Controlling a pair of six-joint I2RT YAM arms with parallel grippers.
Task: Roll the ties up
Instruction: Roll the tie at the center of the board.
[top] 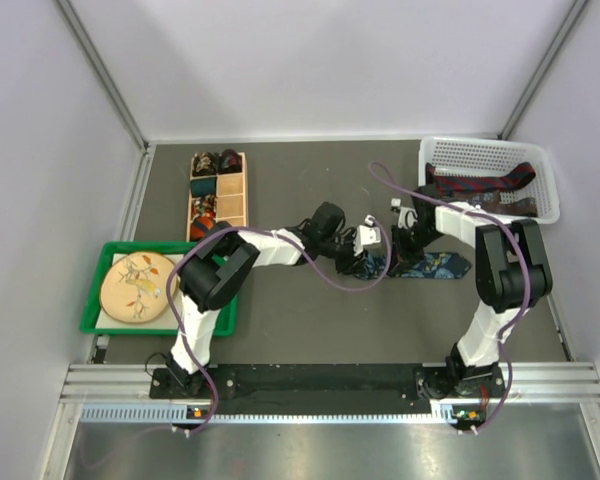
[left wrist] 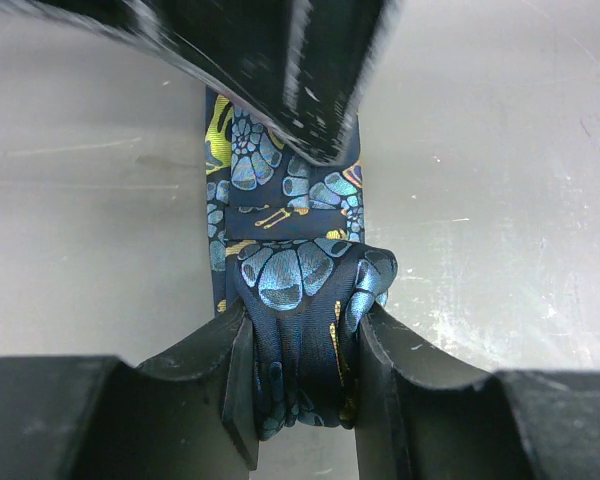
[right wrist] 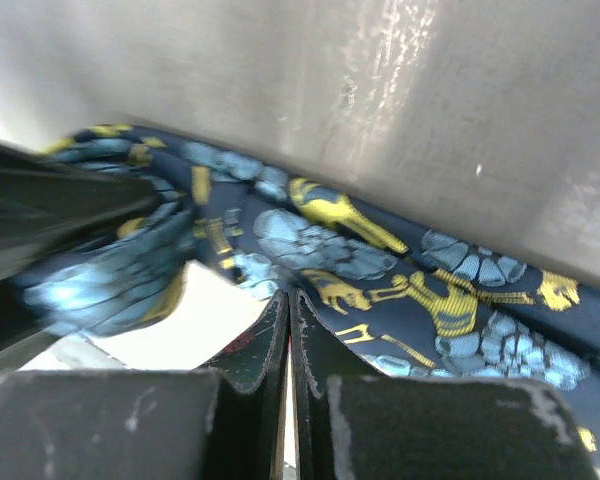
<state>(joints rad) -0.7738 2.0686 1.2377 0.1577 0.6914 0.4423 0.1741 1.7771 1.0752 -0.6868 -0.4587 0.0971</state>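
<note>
A dark blue tie with light blue and yellow print [top: 435, 266] lies flat on the table right of centre. Its left end is a small coil. My left gripper [top: 363, 262] is shut on that coil [left wrist: 290, 270], one finger [left wrist: 230, 360] on each side, and the flat tie runs away from it. My right gripper [top: 408, 250] is shut with nothing between its fingers [right wrist: 280, 330]. Its tip rests on the flat part of the tie [right wrist: 380, 270] just past the coil, and it shows at the top of the left wrist view [left wrist: 280, 60]. Dark red and navy ties [top: 480, 185] lie in a basket.
A white basket [top: 540, 165] stands at the back right. A wooden compartment box [top: 232, 195] with rolled ties [top: 212, 160] stands at the back left. A green tray [top: 105, 320] with a round plate [top: 137, 287] sits at the near left.
</note>
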